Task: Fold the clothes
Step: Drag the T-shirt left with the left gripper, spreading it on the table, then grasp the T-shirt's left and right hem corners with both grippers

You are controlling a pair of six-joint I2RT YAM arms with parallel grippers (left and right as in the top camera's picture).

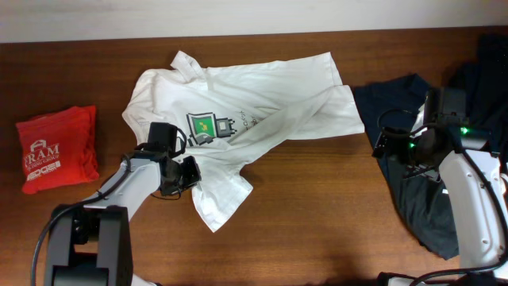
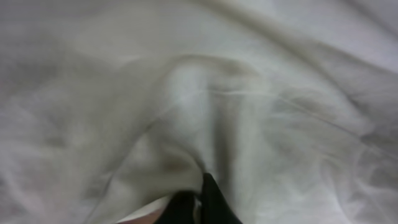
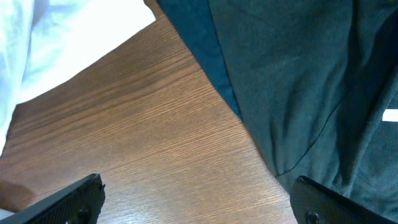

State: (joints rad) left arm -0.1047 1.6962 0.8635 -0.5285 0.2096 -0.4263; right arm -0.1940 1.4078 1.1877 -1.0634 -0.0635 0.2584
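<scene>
Overhead: white T-shirt [image 1: 270, 91] lies rumpled on the bench [image 1: 317, 214], centre-left. Its bulk runs left-to-right across the far half, w/ one flap trailing toward the front edge. Left claw [image 1: 186, 173] sits on that flap's left side, just below the chest graphic, so most of the shirt lies right of it & beyond it. Right claw [image 1: 387, 143] is just off the shirt's right corner, by the dark garments [image 1: 413, 199]. Red shirt [image 1: 57, 148] is well apart, far left. Left arm's the nearer one, I'd say.

Left wrist: nothing but white cloth [image 2: 261, 87]. Left claw [image 2: 200, 204] has its tips pressed together, w/ a ridge of fabric drawn into them. Looks like a pinch on the T-shirt.

Right wrist: right claw [image 3: 199, 202] is spread wide, holding nothing, over bare bench [image 3: 143, 124]. T-shirt corner [image 3: 74, 31] shows at upper left, dark garment [image 3: 298, 74] on the right
</scene>
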